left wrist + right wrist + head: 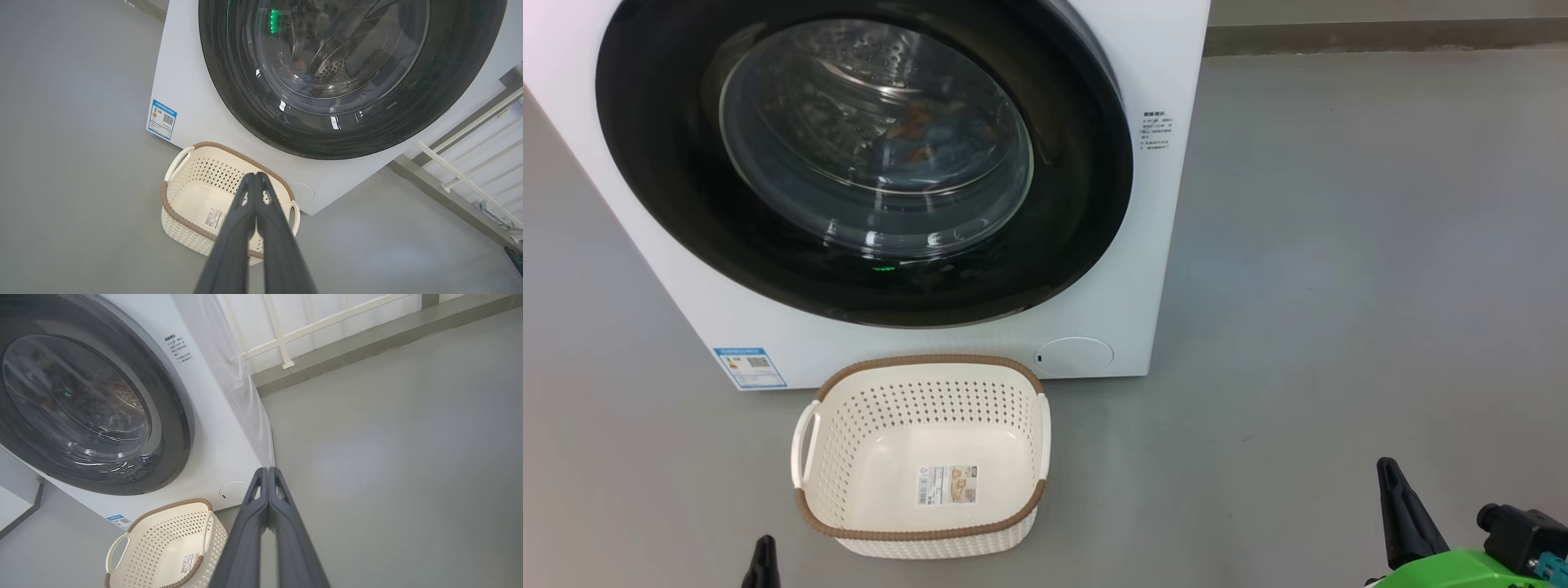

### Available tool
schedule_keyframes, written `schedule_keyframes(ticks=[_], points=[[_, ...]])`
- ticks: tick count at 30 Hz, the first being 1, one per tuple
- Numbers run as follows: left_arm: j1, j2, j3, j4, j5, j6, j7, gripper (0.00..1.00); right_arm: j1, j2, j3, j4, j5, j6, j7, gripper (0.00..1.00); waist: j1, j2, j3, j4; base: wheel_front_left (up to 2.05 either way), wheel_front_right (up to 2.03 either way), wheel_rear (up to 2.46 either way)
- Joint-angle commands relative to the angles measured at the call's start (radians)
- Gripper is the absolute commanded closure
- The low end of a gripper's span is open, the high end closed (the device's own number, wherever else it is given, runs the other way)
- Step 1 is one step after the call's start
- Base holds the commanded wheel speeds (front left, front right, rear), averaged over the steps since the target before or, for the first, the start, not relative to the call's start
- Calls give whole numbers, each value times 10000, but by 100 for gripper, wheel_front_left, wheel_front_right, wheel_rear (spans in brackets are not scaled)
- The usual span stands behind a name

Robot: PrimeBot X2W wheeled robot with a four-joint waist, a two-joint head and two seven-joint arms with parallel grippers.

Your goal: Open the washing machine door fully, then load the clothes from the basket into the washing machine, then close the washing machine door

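The washing machine (1168, 245) stands white on the grey floor, and its round black door (670, 212) lies flush against the front. Through the glass window I see a bit of blue and orange-brown clothes (916, 126) inside the drum. The cream basket (923, 362) sits on the floor just in front of the machine, holding nothing but a sticker on its bottom. My left gripper (255, 176) is shut with nothing in it, hovering near the basket's (175, 204) near side. My right gripper (268, 470) is also shut on nothing, over bare floor to the basket's (122, 543) right.
A blue label (750, 367) marks the machine's lower left corner and a round cap (1074, 356) its lower right. A white railing (282, 343) and a low ledge run behind the machine. Grey floor (1339, 286) stretches to the right.
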Motion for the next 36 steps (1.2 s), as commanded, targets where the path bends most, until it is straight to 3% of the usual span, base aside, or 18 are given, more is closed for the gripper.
schedule_keyframes(ticks=[1, 36], points=[[-449, 188, 167, -307, -272, -7, 73, 100, -270, -85, 99, -291, 320, -14, 34, 100, -1, 0, 1, -10, 0, 0, 0], [-843, 281, 495, -588, -3726, -15, 1079, 100, -525, -133, 274, -388, 4644, -32, 1066, 100, -1, 0, 21, -263, 0, 0, 0]])
